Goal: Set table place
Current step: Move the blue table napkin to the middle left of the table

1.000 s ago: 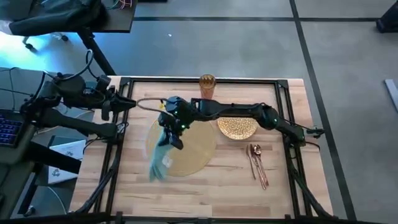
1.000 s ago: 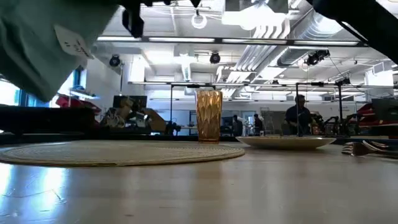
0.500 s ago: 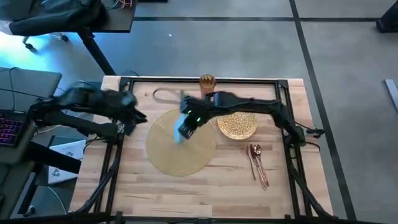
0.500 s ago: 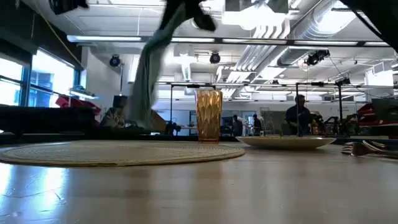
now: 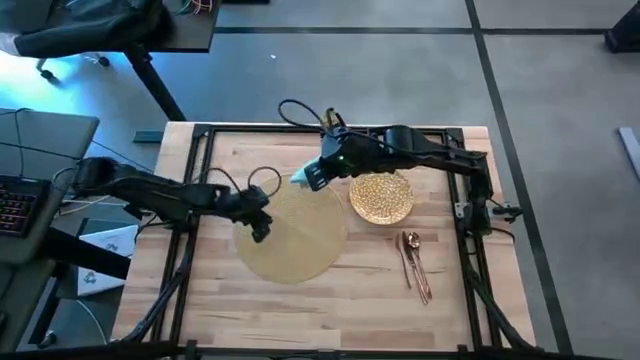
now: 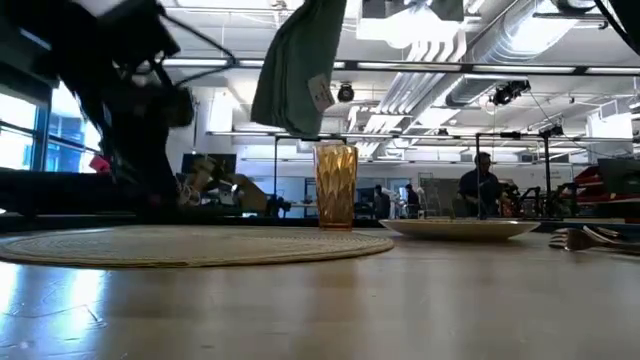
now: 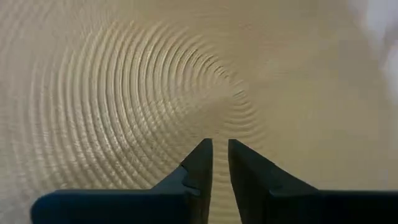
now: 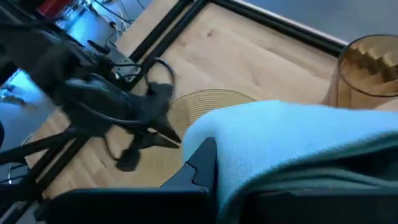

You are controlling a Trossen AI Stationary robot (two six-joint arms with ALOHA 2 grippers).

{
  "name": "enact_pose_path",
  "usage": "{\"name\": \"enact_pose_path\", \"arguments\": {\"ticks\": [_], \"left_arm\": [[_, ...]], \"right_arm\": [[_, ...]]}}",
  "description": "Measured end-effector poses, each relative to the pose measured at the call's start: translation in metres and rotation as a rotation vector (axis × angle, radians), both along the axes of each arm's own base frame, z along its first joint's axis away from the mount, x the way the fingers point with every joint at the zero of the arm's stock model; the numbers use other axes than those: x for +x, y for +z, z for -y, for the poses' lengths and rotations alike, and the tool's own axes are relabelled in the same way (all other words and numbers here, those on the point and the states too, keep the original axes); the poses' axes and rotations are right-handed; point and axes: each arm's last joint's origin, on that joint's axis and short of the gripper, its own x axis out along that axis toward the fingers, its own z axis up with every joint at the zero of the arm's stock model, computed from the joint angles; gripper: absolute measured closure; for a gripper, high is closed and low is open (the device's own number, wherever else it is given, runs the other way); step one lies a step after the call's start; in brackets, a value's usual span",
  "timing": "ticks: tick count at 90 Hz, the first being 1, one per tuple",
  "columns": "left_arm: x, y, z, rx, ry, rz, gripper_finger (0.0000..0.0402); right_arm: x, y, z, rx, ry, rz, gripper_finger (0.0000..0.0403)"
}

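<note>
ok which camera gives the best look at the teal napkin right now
The low view: the teal napkin hangs full length in the air, left of the amber cup. The right wrist view fills with its bunched cloth at the right end effector. The high view shows only a small patch. The left wrist view misses it.

On the table [image 5: 330, 310] we find the placemat [image 5: 300, 245] at centre. The plate [image 5: 381, 197] sits at its 2 o'clock, the cup [image 6: 336, 186] at 12 o'clock. The cutlery [image 5: 413, 263] lies at 4 o'clock — below the plate. The napkin [image 6: 300, 65] hangs above the placemat's 12 o'clock edge.
</note>
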Motion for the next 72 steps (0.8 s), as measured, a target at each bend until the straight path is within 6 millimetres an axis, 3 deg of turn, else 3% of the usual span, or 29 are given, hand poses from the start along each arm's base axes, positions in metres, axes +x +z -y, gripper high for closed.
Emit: {"name": "enact_pose_path", "arguments": {"ticks": [12,23,45,53,60,72], "left_arm": [[0.016,-0.022,0.007,-0.016,-0.016,0.012,0.0399],[0.035,-0.033,0.025,-0.109,-0.040,0.105,0.0399],[0.092,-0.028,0.083,-0.254,-0.127,0.297,0.0401],[0.113,-0.009,0.103,-0.299,-0.270,0.317,0.0401],[0.120,0.020,0.117,-0.331,-0.345,0.301,0.0401],[0.106,0.074,0.131,-0.296,-0.375,0.190,0.0401]], "right_arm": [[0.002,-0.002,0.000,-0.001,0.003,0.000,0.0403],[0.003,-0.002,0.000,-0.012,0.025,-0.007,0.0403],[0.000,-0.004,0.007,-0.037,0.127,-0.067,0.0403],[-0.002,-0.006,0.009,-0.056,0.164,-0.106,0.0403],[-0.004,-0.007,0.011,-0.060,0.211,-0.136,0.0403],[0.003,-0.011,0.017,-0.032,0.368,-0.118,0.0403]]}}
